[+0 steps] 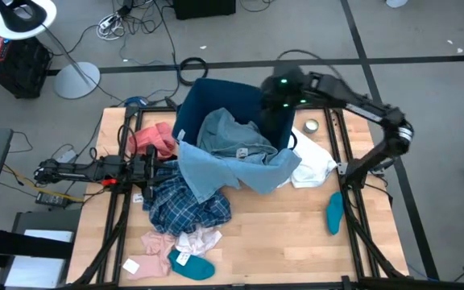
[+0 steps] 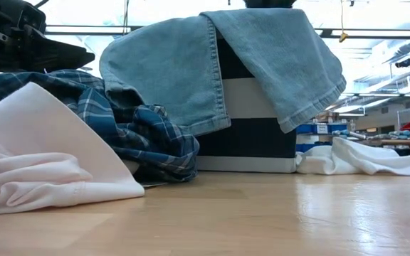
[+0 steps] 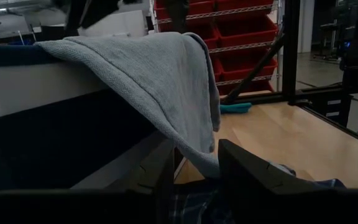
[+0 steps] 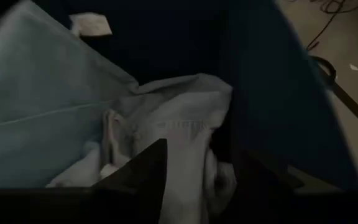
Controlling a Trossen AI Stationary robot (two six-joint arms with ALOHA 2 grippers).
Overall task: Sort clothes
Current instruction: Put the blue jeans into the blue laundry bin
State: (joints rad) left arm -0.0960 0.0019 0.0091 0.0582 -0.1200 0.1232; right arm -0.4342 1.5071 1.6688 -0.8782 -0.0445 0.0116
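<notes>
The light blue denim shirt (image 1: 232, 153) lies partly in the dark blue striped bin (image 1: 216, 93). It hangs over the bin's near rim (image 2: 212, 71), its hems above the table. My right gripper (image 4: 191, 171) hovers open above the denim inside the bin (image 4: 166, 130), with nothing between its fingers. My left gripper (image 3: 194, 177) rests level and open at the table's left, pointing at the bin. The blue plaid shirt (image 1: 188, 201), coral-red piece (image 1: 155, 138), white piece (image 1: 312, 165), pale pink piece (image 1: 171, 240) and two teal socks (image 1: 334, 211) (image 1: 192, 266) lie on the table.
A small round metal tin (image 1: 311, 126) sits on the table right of the bin. Black frame rails (image 1: 353, 217) run along the table's left and right sides. Bare wood (image 1: 280, 242) shows near the front edge between the socks.
</notes>
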